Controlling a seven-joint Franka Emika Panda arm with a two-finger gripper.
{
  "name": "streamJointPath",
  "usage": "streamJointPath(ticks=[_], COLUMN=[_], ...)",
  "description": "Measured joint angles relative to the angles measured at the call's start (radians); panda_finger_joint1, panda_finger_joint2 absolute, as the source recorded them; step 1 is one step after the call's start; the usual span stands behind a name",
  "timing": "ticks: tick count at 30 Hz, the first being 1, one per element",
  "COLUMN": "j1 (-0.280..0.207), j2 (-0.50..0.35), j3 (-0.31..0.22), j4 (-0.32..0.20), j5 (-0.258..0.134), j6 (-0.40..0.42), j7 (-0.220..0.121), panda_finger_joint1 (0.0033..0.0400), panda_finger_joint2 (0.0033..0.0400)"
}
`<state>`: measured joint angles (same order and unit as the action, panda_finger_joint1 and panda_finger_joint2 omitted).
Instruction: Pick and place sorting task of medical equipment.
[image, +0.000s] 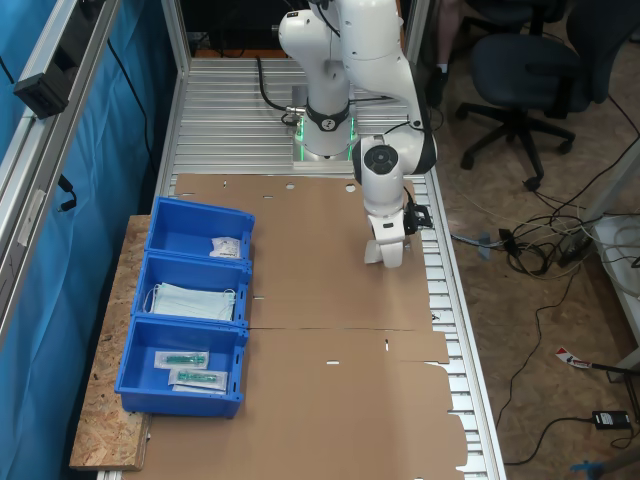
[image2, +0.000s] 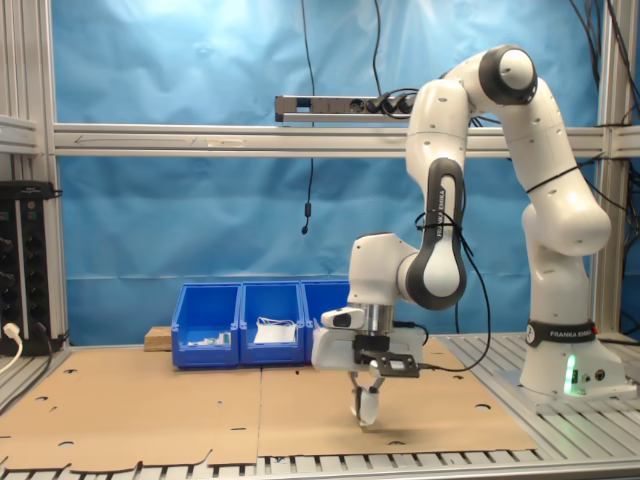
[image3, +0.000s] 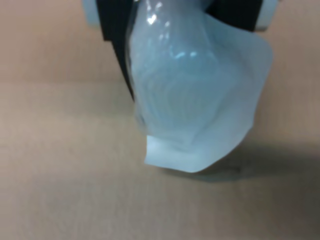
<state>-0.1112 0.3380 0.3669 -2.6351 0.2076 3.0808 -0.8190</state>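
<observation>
My gripper (image2: 366, 393) hangs low over the brown cardboard sheet (image2: 200, 400), shut on a puffy white packet of medical equipment (image2: 366, 407). In the wrist view the packet (image3: 195, 105) dangles between the dark fingers (image3: 114, 30), its lower corner just above the cardboard. In the first exterior view the arm's white hand (image: 386, 215) covers the held packet from above. Another small white packet (image: 225, 247) lies in the blue bin (image: 165, 232) nearest the robot's base.
Three blue bins stand in a row along the cardboard's edge at the first exterior view's left. The middle bin (image: 148, 283) holds pale blue face masks (image: 195, 300). The last bin (image: 130, 375) holds slim clear packets (image: 190, 368) with green parts. The robot base (image: 325, 140) stands behind the cardboard.
</observation>
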Motion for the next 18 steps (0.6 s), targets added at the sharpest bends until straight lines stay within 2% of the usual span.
streamJointPath(ticks=[18], j1=[-0.007], j2=[-0.178], j3=[-0.049], j4=[-0.03], j5=[0.0], j6=[0.0], j7=[-0.016], panda_finger_joint1=[0.0071], panda_finger_joint2=[0.0071])
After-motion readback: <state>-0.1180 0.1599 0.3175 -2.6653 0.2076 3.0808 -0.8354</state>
